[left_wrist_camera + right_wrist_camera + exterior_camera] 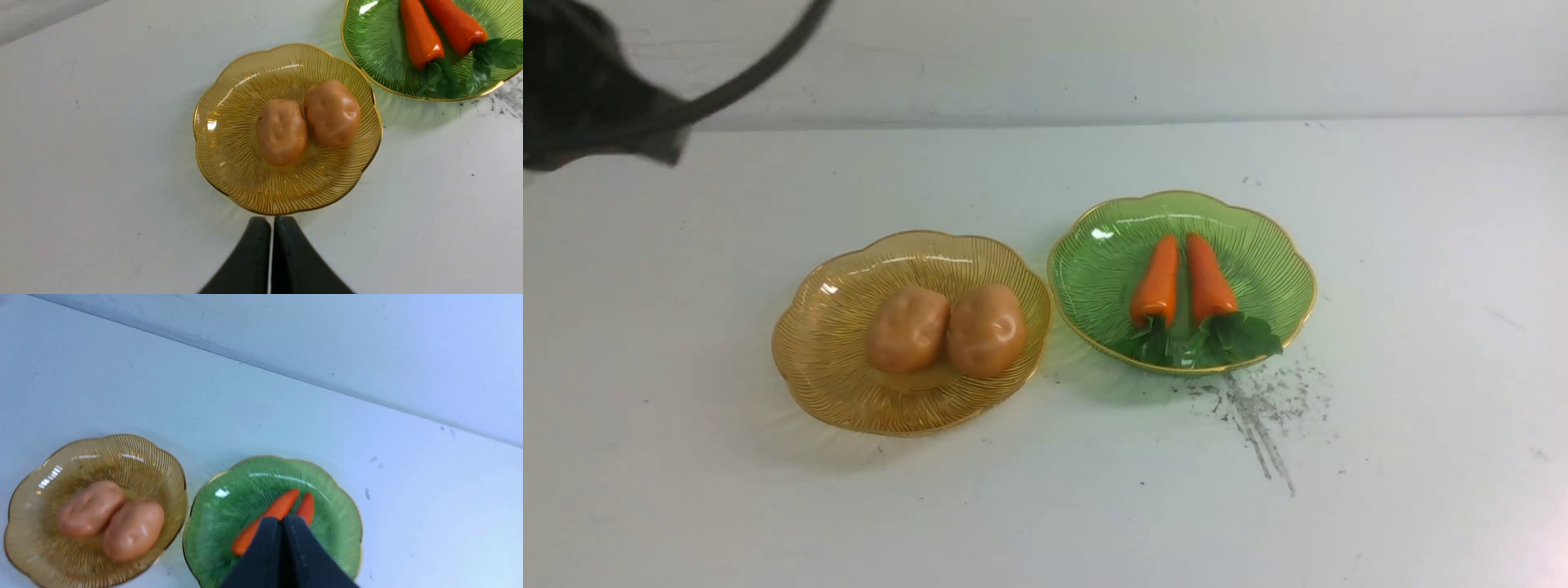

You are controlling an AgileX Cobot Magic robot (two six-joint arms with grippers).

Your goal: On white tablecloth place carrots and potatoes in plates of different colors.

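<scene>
Two tan potatoes (907, 329) (986, 329) lie side by side in the amber plate (825, 359) on the white tablecloth (686, 327). Two orange carrots (1158, 280) (1207, 278) with green tops lie in the green plate (1094, 269) to its right. My left gripper (272, 220) is shut and empty, raised just short of the amber plate's (229, 163) near rim, with the potatoes (281, 131) (332, 113) beyond it. My right gripper (282, 519) is shut and empty, held high over the green plate (220, 522), hiding the thick end of one carrot (278, 509) (307, 507).
A patch of grey scuff marks (1258, 408) stains the cloth just in front of the green plate. A pale wall (1094, 57) closes the far edge. Part of a dark arm and its cable (596, 98) hangs in the upper left of the front view.
</scene>
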